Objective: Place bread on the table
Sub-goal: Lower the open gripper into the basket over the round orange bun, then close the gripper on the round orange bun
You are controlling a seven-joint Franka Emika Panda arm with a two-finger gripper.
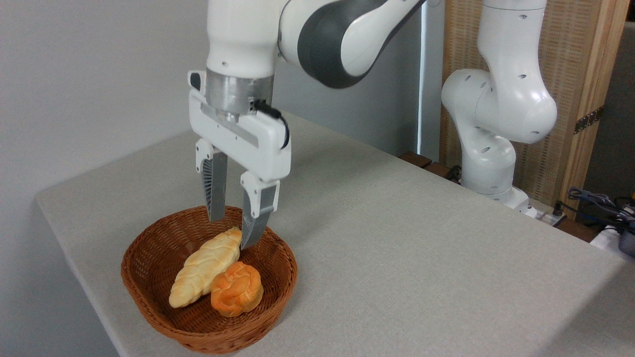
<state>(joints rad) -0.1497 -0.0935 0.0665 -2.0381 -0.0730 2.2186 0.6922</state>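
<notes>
The bread, a small round orange knotted bun point(236, 289), lies in the brown wicker basket point(149, 292) near the table's front left corner. It leans against a longer pale-yellow braided loaf point(203, 267). My gripper point(230, 233) hangs over the back of the basket, open, with nothing between its fingers. Its right fingertip point(250, 237) is close to the far end of the braided loaf; whether it touches, I cannot tell. The bun sits below and slightly in front of the gripper, apart from it. The table point(397, 238) has a light grey-beige cloth surface.
The arm's white base point(488, 163) stands at the table's far right edge, with cables and a wooden panel point(580, 99) behind it. Bare cloth stretches right of the basket. The table's left edge runs close to the basket.
</notes>
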